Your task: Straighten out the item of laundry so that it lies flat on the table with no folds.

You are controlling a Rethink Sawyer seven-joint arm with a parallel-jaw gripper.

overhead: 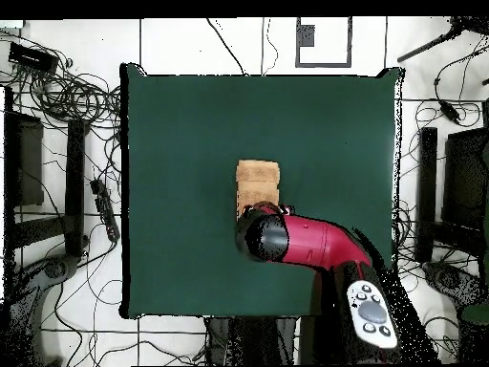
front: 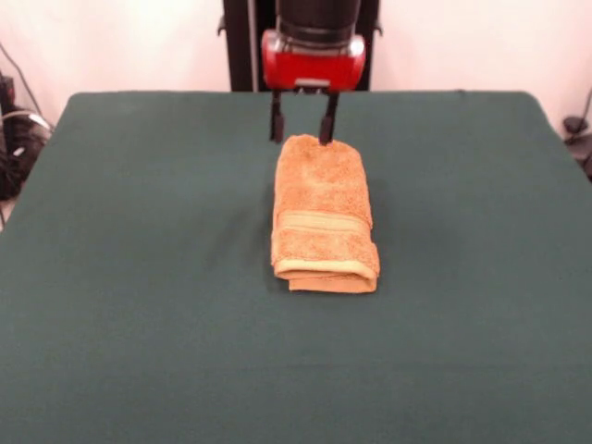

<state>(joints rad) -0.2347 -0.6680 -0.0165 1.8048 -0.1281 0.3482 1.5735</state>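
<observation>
The orange-tan towel lies folded into a narrow thick bundle at the middle of the dark green table. Its paler woven band crosses it near the front end, and stacked layers show at that end. My gripper hangs open just above the towel's far end, one finger at its left corner and one over its top edge. In the overhead view the towel shows partly, and the red arm covers its end nearest the robot and hides the gripper.
The robot's black pedestal stands behind the table's far edge. Cables and black equipment lie on the floor around the table.
</observation>
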